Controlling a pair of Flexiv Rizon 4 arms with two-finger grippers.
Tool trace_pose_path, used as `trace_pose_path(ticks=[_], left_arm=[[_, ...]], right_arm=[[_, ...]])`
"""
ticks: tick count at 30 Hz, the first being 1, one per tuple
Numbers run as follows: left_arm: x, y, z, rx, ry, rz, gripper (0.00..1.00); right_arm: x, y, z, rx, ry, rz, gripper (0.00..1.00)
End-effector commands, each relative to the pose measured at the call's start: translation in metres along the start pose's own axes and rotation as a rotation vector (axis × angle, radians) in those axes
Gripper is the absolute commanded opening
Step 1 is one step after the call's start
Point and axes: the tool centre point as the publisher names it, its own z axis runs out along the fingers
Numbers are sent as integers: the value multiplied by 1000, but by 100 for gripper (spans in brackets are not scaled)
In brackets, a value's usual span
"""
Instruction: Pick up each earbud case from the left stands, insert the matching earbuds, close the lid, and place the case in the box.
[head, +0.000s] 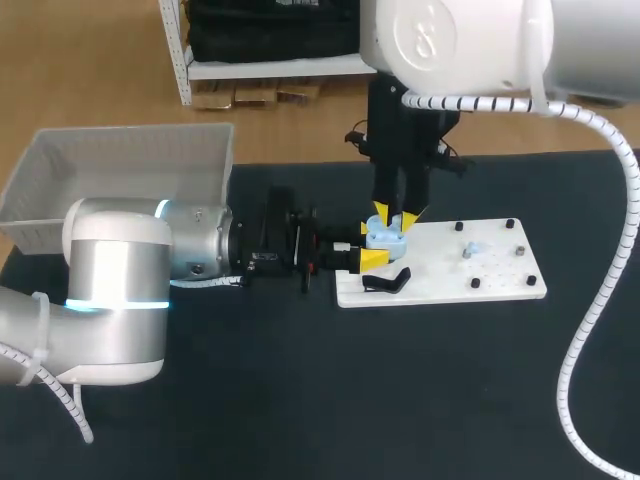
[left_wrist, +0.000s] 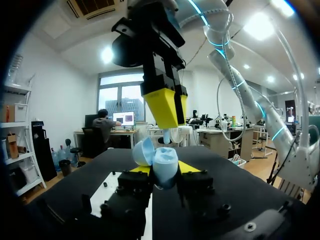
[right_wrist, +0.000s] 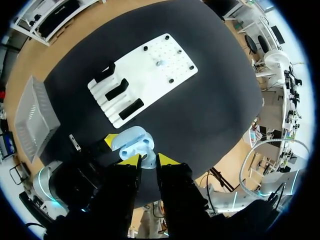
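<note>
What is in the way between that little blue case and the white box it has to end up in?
Nothing loose on the table between them. Only the left arm holding the case stretches across the gap to the box. The right gripper, pinching an earbud, hangs directly over the open case.

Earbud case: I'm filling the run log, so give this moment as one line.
left gripper: shut on earbud case, lid open | right gripper: above case, earbud between fingers
</note>
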Motion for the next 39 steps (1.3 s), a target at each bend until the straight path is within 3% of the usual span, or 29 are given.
trace_pose_path(ticks=[1,39], left_arm=[[1,-2,0,-6,-3,3,0],[1,-2,0,-6,-3,3,0]], right_arm=[[-1,2,1,4,4,0,0],[-7,5,11,33,11,12,0]])
